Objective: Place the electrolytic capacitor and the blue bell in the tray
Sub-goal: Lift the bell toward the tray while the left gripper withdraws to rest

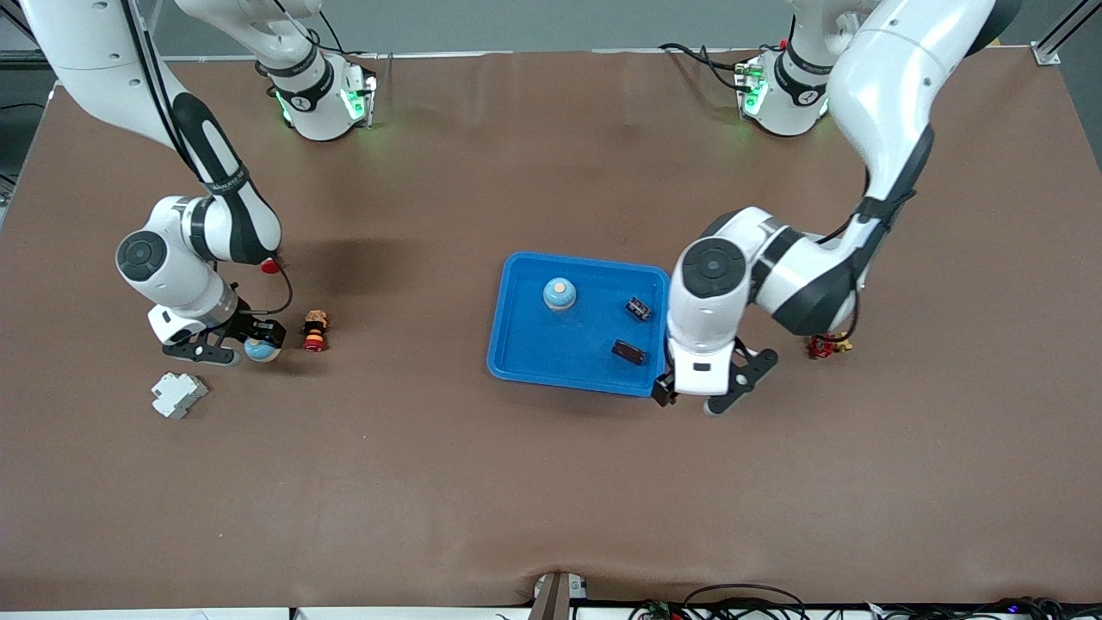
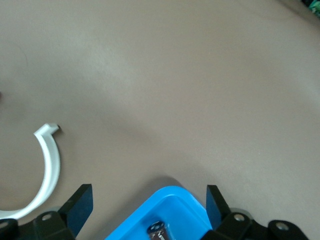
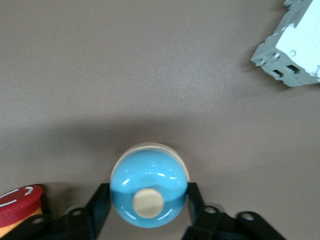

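The bright-blue tray (image 1: pixel 516 362) lies mid-table. In it stand a blue bell (image 1: pixel 560 294) and two dark electrolytic capacitors (image 1: pixel 638 308) (image 1: pixel 628 350). My left gripper (image 1: pixel 689 400) hangs open over the tray's corner nearest the front camera, at the left arm's end. In its wrist view that corner (image 2: pixel 175 200) and a capacitor's end (image 2: pixel 157 231) show between the spread fingers of the left gripper (image 2: pixel 149 207). Toward the right arm's end, my right gripper (image 1: pixel 256 344) (image 3: pixel 148 205) is closing on a second blue bell (image 1: pixel 261 349) (image 3: pixel 148 182), low at the table.
A red and yellow push-button (image 1: pixel 315 331) (image 3: pixel 20 200) stands right beside the second bell. A pale grey block (image 1: pixel 178 394) (image 3: pixel 292 50) lies nearer the front camera. A small red connector (image 1: pixel 826 346) sits by the left arm. A white curved piece (image 2: pixel 50 165) shows in the left wrist view.
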